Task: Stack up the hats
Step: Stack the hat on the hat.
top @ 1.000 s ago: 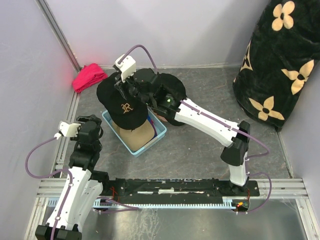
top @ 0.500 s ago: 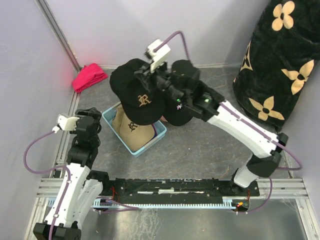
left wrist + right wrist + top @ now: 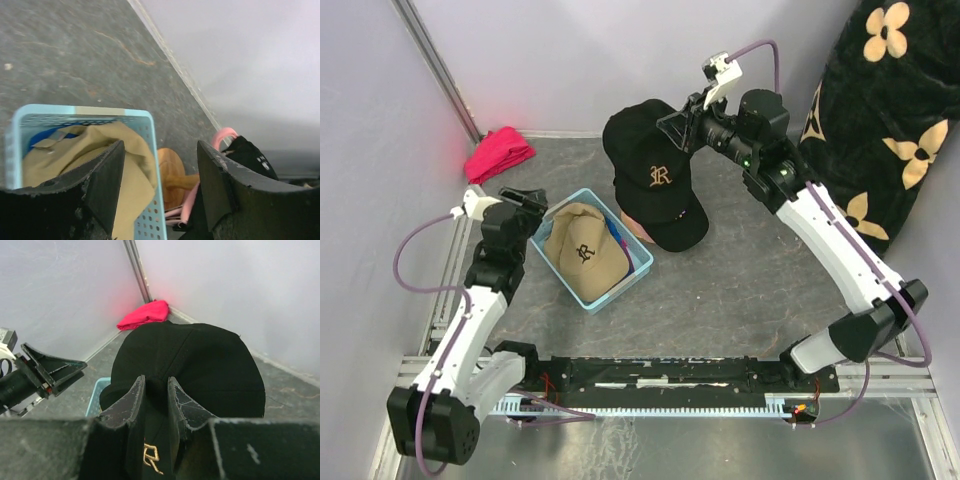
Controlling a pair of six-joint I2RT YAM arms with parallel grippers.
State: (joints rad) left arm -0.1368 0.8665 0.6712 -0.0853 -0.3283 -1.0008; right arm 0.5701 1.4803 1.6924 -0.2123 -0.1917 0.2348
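The likeliest failure is in the thin pinch: the right gripper has its fingers drawn nearly together on a fold of the upper black cap near the crown, so the cloth could slip out, or the cap could swing and land askew. That cap hangs, logo facing up, just above the pile, where a second black cap lies over a light pink cap on a wooden stand. If the upper cap comes down off centre, its brim may catch the lower one and drag it off the stand onto the table. The right arm is stretched far forward and inward, its wrist held nearly level over the pile. The left arm is bent at the table's left side, and the left gripper has its fingers spread with nothing between them, aimed across the blue basket that holds the tan cap. A forward reach now could cross the right arm's path.
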